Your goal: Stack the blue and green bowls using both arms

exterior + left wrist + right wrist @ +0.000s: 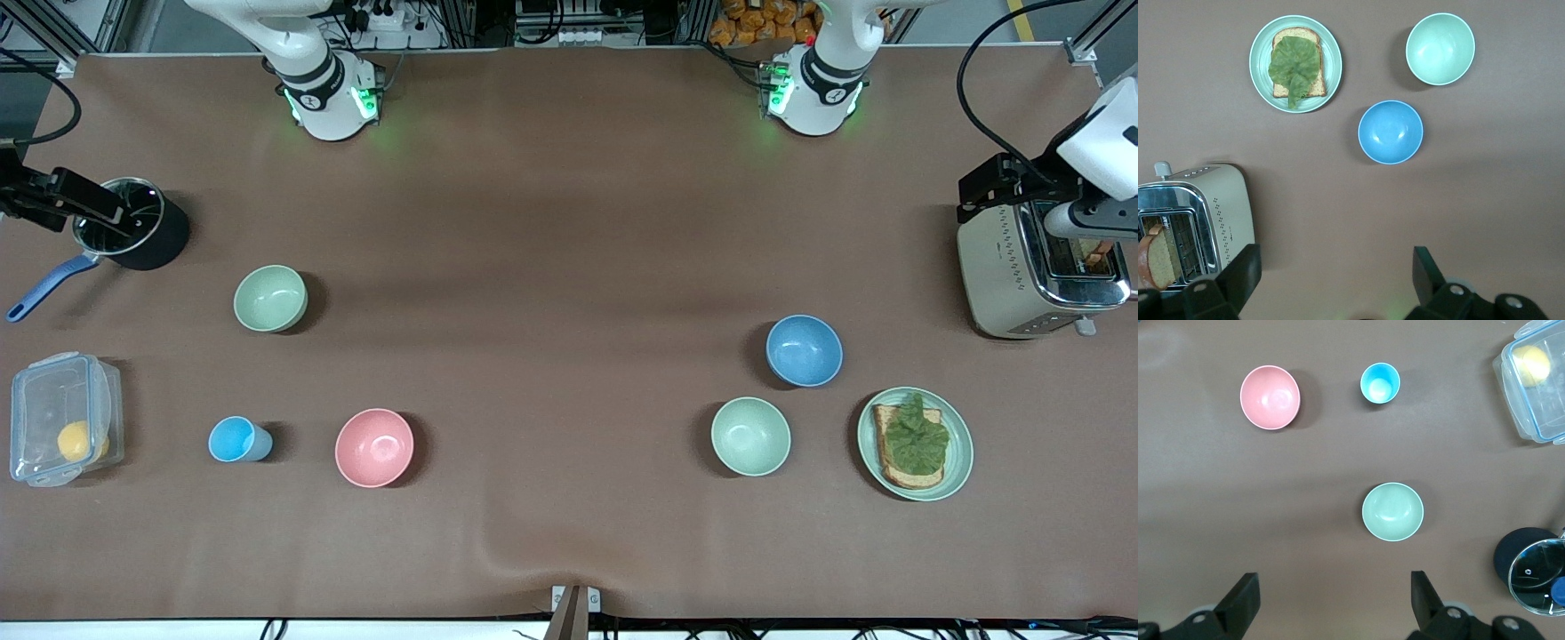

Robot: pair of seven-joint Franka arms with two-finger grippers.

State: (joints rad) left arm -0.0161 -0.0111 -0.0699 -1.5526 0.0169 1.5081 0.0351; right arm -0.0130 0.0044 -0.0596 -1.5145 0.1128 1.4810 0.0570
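Note:
The blue bowl (804, 350) stands upright toward the left arm's end of the table and also shows in the left wrist view (1390, 131). The sage-green bowl (270, 299) stands upright toward the right arm's end and shows in the right wrist view (1392, 511). My left gripper (1000, 188) is open and empty, high over the toaster; its own view shows the jaws wide apart (1337, 273). My right gripper (84, 203) is open and empty, high over the black pot; its jaws are also wide apart (1335, 597).
A paler mint bowl (750, 436) sits nearer the camera than the blue bowl, beside a green plate with toast (958, 444). A toaster (1005, 267) holds a slice. Toward the right arm's end are a pink bowl (374, 447), light-blue cup (236, 439), lidded box (53, 427) and pot (133, 227).

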